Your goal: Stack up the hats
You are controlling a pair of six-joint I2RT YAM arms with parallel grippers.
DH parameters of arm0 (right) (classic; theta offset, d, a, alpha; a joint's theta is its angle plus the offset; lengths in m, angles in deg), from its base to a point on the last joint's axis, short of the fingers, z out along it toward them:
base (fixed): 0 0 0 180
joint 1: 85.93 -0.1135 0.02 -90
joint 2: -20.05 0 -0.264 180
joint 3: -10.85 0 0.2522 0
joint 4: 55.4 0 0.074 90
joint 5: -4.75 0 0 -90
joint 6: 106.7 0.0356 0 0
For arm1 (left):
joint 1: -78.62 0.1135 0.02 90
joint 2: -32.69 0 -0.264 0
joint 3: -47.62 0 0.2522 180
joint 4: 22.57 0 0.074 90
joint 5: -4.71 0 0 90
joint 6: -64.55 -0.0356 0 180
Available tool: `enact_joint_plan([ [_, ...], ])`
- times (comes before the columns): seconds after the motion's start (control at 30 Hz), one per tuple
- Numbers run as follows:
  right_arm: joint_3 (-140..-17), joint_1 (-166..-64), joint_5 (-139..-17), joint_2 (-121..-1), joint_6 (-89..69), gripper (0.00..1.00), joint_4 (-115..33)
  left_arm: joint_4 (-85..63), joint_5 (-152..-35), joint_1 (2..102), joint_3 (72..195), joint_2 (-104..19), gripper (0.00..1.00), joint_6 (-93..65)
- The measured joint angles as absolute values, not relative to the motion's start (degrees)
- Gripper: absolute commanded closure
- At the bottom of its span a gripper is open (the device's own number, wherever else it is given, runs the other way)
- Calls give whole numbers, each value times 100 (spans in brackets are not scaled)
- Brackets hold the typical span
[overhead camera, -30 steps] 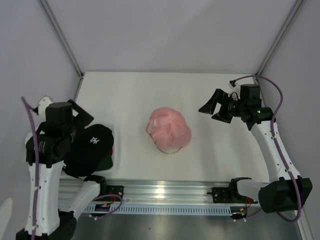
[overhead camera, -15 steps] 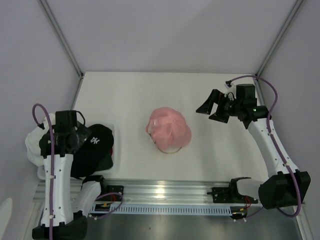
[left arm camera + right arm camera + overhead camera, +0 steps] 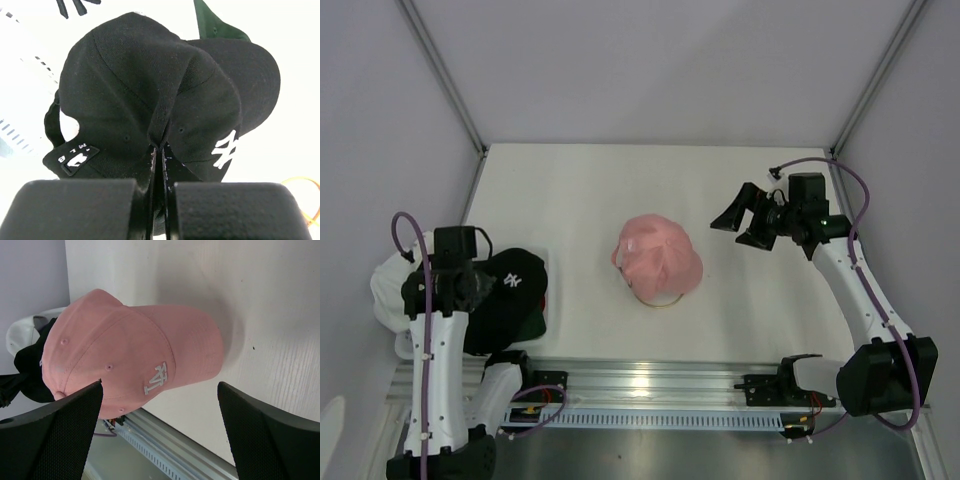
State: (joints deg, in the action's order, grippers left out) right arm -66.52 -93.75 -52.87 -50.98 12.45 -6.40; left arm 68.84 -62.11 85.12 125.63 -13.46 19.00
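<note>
The left gripper has its jaws squeezed almost together on a raised fold of fabric in the crown of the black NY cap. That cap lies on top of a dark green cap at about 8 o'clock on the table, with a white cap just beside it at its 9 o'clock. The right gripper has its jaws spread wide and grips nothing, hovering apart from the pink cap at that cap's 2 o'clock, while the pink cap sits mid-table over a gold wire ring.

Bare table rings the pink cap on every side. The black cap and its pile crowd the near-left corner.
</note>
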Motion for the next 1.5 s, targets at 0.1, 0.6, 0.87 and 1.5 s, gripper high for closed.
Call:
enact_joint_plan([
  [0.1,-6654,-9392,-5263,-5098,1291,0,-725,6980,-6281,8512,12840,-1335,99,1791],
  [0.6,-9076,-9766,-4876,-5904,1429,0,-1464,6753,-8362,7850,16324,-2736,99,226],
  [0.87,-9292,-10666,-4620,-6319,2027,1,-2447,5950,-10143,6646,18296,-4355,99,108],
  [1.5,-8698,-11477,-4677,-6258,2834,50,-3966,4147,-11652,5909,18700,-5300,99,868],
])
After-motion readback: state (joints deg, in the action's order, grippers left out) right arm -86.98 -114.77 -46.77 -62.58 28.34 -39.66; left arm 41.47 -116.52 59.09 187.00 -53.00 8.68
